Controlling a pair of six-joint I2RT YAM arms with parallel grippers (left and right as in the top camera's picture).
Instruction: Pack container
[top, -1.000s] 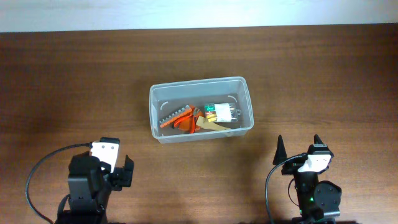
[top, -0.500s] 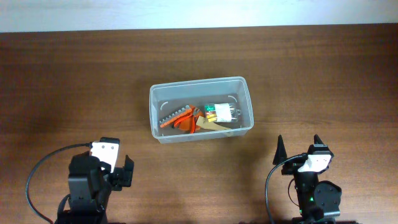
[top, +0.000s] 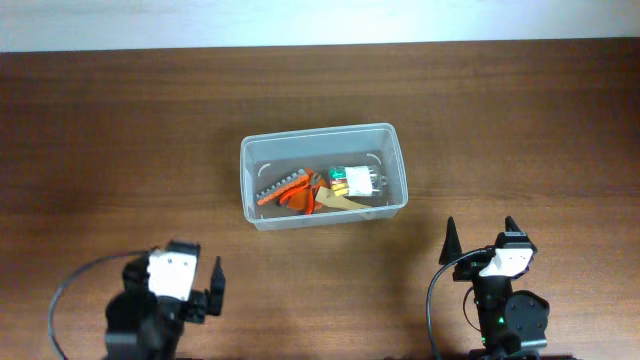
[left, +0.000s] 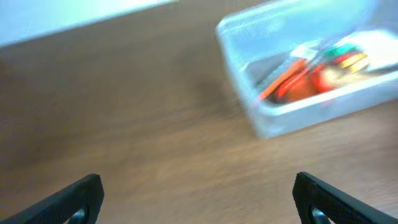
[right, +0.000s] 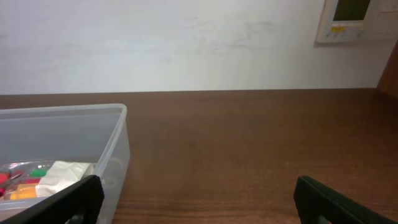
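The container (top: 320, 133) is a clear rectangular tub at the table's middle. It holds orange pieces (top: 290, 192), a tan piece and a small clear box of coloured bits (top: 358, 180). My left gripper (top: 190, 268) is open and empty near the front left, well short of the tub. Its wrist view is blurred; my left gripper (left: 199, 202) has the container (left: 249, 93) ahead to the upper right. My right gripper (top: 480, 228) is open and empty near the front right. In the right wrist view my right gripper (right: 198, 202) has the container (right: 118, 143) at the left.
The dark wooden table (top: 520, 120) runs to a white wall at the back. A wall panel (right: 351, 18) shows at the upper right of the right wrist view. Black cables loop by both arm bases.
My left arm has shifted a little right and toward the front edge and turned to face the tub more squarely. The right arm and the tub have not moved.
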